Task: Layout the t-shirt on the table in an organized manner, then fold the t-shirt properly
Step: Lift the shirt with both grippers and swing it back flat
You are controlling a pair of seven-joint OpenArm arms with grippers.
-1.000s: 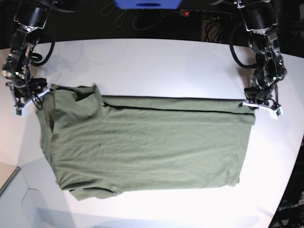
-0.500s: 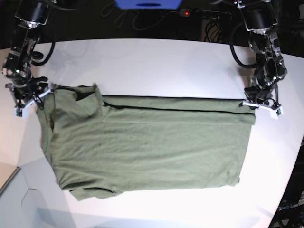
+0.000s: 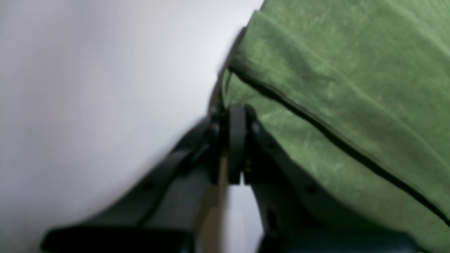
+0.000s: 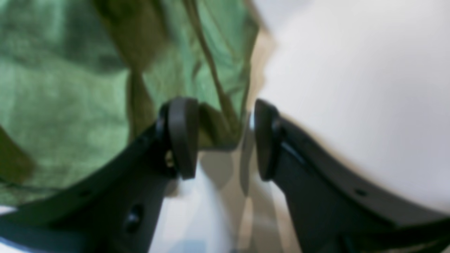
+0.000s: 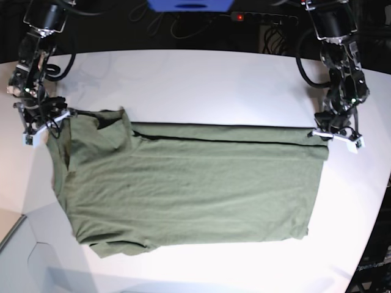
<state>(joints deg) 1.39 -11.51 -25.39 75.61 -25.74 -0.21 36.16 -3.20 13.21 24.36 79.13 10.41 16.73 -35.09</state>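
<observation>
The olive-green t-shirt (image 5: 195, 183) lies spread on the white table (image 5: 201, 85), its far long edge folded over. At its far right corner my left gripper (image 5: 335, 135) is shut; the left wrist view shows the jaws pressed together (image 3: 235, 116) at the t-shirt's (image 3: 334, 88) hem, which runs into the tips. My right gripper (image 5: 44, 125) hangs at the shirt's far left corner by the sleeve. In the right wrist view it stands open (image 4: 225, 140), with a fold of the t-shirt (image 4: 70, 88) below and between its fingers, ungripped.
A power strip (image 5: 263, 18) with a red light, a blue object (image 5: 189, 5) and cables lie behind the table's far edge. The table's curved edge (image 5: 24, 213) runs close to the shirt at the near left.
My right gripper has drifted a little to the right, in over the shirt's far left corner. The left gripper and the shirt have stayed put.
</observation>
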